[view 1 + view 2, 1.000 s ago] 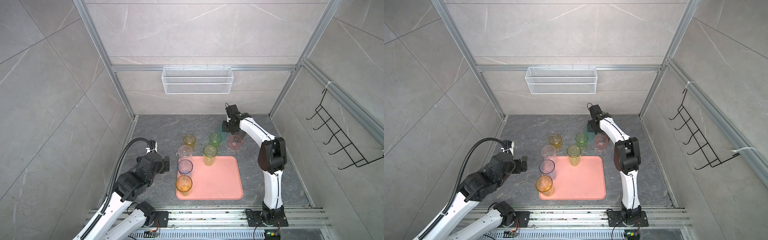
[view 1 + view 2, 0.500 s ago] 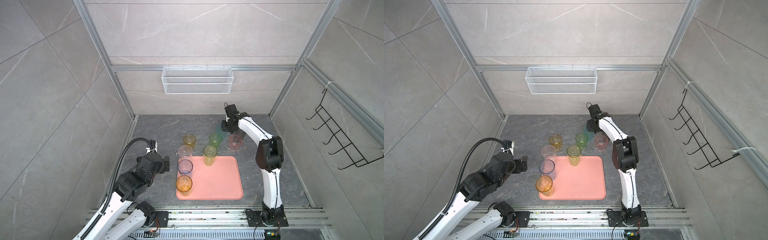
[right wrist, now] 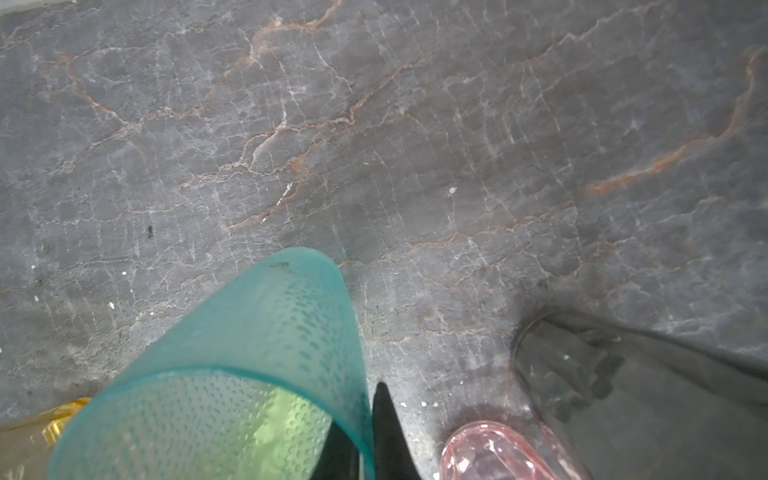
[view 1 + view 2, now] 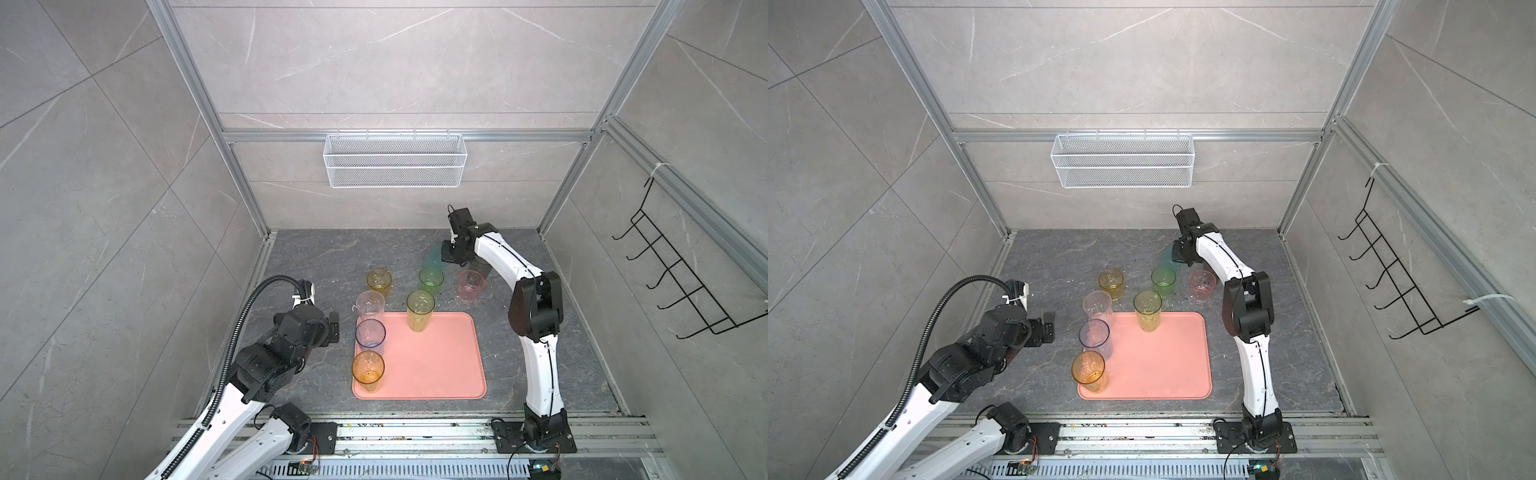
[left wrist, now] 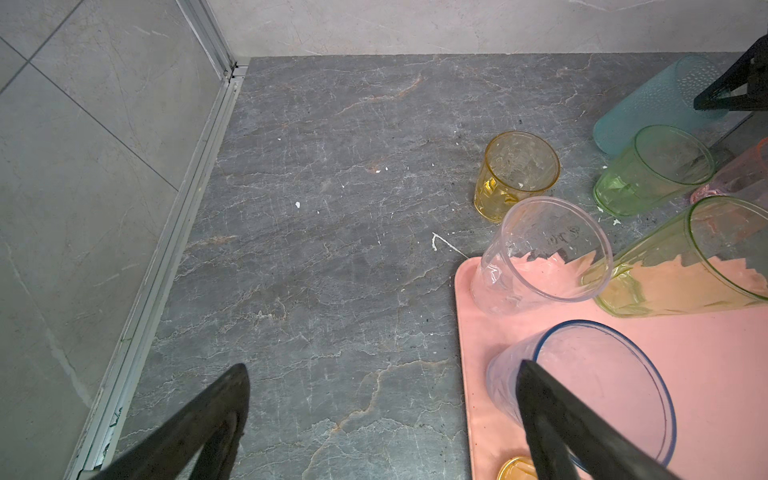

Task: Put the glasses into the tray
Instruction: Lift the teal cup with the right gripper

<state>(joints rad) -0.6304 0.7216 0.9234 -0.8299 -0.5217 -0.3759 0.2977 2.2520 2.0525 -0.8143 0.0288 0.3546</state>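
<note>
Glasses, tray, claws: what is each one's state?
tray, four glasses on it
clear glass, on tray
blue glass, on tray
orange glass, on tray
tall green glass, on tray
yellow glass, off tray
short green glass, off tray
pink glass, off tray
smoky glass, off tray
teal glass, off tray, gripped
right claw, shut on teal glass
left claw, open, empty

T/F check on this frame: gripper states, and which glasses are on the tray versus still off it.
1. The right gripper is shut on the rim of the teal glass. True.
2. The left gripper holds the blue-rimmed glass. False: it is open and holds nothing.
3. The pink glass stands on the tray. False: it stands on the grey tabletop beyond the tray.
4. Four glasses stand on the tray. True: the blue-rimmed glass, the clear glass, the amber glass at the near corner and the yellow-green glass.
</note>
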